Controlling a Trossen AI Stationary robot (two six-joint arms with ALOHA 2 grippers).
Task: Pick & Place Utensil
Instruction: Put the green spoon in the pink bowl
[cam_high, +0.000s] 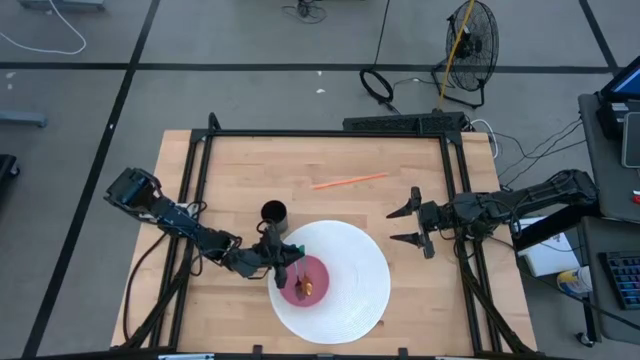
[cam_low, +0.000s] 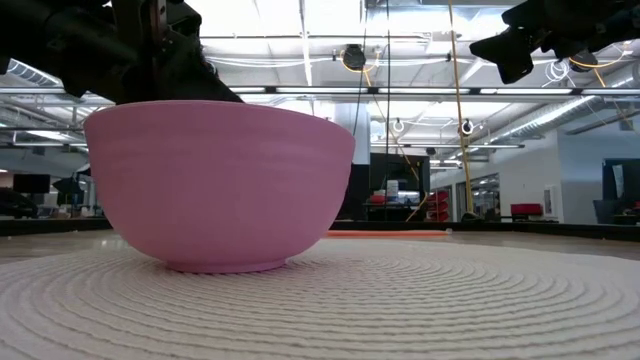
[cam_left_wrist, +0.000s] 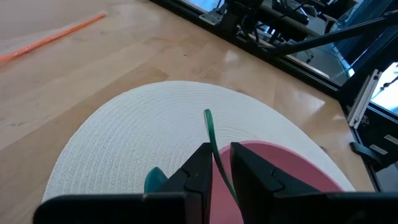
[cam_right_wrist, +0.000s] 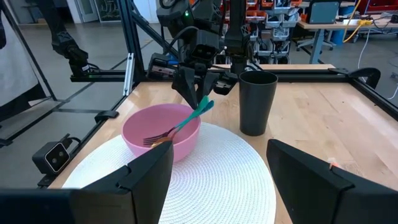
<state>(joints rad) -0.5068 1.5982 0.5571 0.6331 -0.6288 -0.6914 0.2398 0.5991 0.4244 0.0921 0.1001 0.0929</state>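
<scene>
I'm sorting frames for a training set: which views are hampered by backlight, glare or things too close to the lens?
Low view: the pink bowl looms large against bright ceiling lights, so both arms read as silhouettes. Left wrist view: the left gripper, part open around the green utensil, looms close, and the wooden table shows glare. High view: evenly lit.
</scene>
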